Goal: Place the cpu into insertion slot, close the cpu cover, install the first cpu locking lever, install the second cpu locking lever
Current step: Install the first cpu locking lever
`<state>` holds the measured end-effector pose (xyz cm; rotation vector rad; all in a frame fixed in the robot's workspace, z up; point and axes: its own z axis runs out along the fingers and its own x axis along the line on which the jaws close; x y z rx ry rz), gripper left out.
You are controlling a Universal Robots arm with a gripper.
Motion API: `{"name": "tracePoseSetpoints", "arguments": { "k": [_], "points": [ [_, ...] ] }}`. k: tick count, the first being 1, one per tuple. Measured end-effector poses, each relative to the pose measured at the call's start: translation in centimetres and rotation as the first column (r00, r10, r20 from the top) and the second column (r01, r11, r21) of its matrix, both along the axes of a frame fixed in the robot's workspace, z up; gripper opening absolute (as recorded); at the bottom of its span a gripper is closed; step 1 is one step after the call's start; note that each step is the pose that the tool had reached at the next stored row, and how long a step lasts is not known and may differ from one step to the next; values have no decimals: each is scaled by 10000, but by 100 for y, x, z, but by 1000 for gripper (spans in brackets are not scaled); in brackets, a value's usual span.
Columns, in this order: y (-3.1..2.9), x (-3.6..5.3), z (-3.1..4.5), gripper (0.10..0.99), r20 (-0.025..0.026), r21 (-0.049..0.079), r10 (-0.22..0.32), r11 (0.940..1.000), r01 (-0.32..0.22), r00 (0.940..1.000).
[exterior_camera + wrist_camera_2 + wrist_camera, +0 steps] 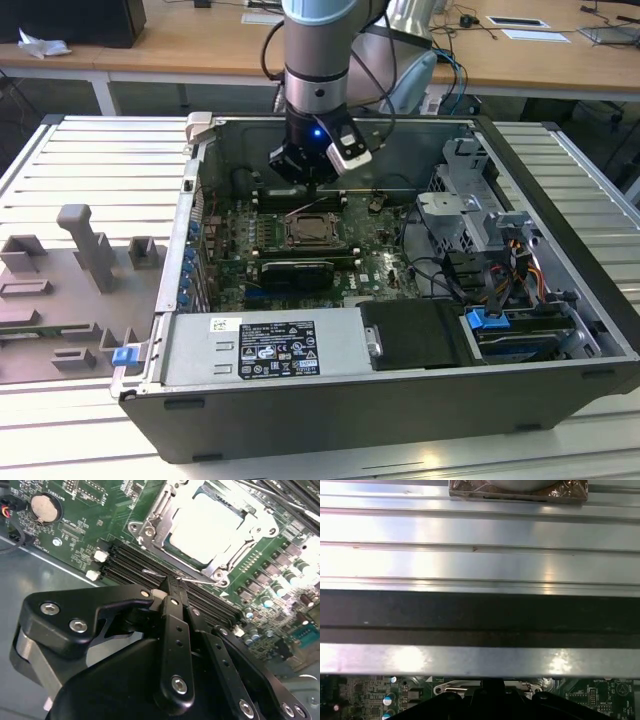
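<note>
The cpu (207,525) lies flat in its socket on the green motherboard (75,530), its pale top glaring under the light. The cpu cover (159,524), a grey metal frame, lies down around it. A thin wire locking lever (197,580) slants up from a corner of the socket, out over the memory slots. My gripper (170,586) is shut, with its black fingertips together just at that lever, beside the socket. In the exterior view the gripper (310,182) hangs inside the open computer case just behind the socket (313,232).
Black memory slots (125,562) lie between gripper and socket. A long black card (295,272) sits in front of the socket, and the power supply (265,350) lies along the case front. Drive cage and cables (480,230) fill the exterior view's right. Grey fixtures (90,250) stand outside.
</note>
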<state>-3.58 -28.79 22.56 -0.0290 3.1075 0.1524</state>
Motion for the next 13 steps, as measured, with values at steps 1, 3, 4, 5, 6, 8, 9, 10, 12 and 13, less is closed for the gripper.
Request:
{"name": "tracePoseSetpoints", "arguments": {
  "k": [1,3,4,5,6,8,9,10,12,13],
  "points": [
    [2,11,-5,106,-1,2,1,10000,-1,10000],
    [4,32,-17,106,-3,6,1,10000,-1,10000],
    [4,42,-24,106,-3,9,1,10000,-1,10000],
    [5,60,-37,106,-4,11,0,10000,0,10000],
    [5,72,-48,106,-8,15,0,10000,0,10000],
    [5,94,-70,106,-22,24,1,10000,-1,10000],
    [5,103,-84,106,-29,26,0,10000,0,10000],
    [5,110,-100,106,-38,26,-1,10000,2,10000],
    [5,116,-124,106,-48,26,-2,10000,2,10000],
    [5,119,-136,106,-55,26,-2,10000,2,10000]
  ]
}}
